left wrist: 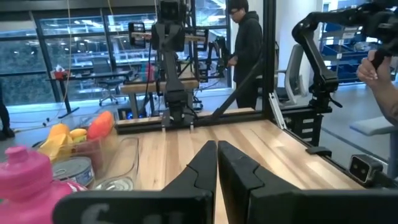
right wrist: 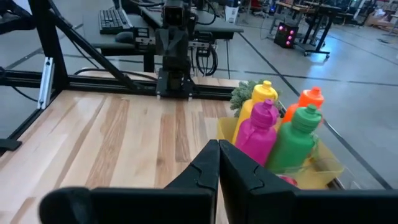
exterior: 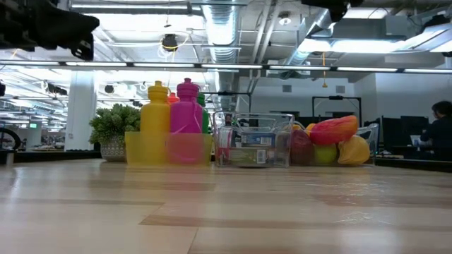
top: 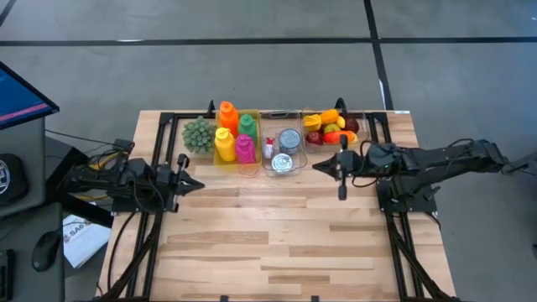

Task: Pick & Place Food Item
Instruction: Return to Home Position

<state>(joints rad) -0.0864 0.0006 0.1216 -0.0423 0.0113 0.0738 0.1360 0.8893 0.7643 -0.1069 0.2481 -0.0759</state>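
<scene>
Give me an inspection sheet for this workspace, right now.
Surface: wooden table, things lined along far edge.
Job's things: cans in left clear bin; fruit in right clear bin.
Clutter: bottles in yellow bin; plant.
Grippers: left gripper and right gripper shut, empty, raised off table.
Cables: bundle by left arm's base.
Surroundings: person standing beyond table; monitor at left.

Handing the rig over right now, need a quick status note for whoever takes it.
Left end effector: shut, empty, over the table's left side.
Right end effector: shut, empty, near the bins on the right.
Cans are in the middle clear bin, fruit in the right clear bin.
No food item shows outside the bins, so sorting looks done.
Probably left: parking both arms.
</scene>
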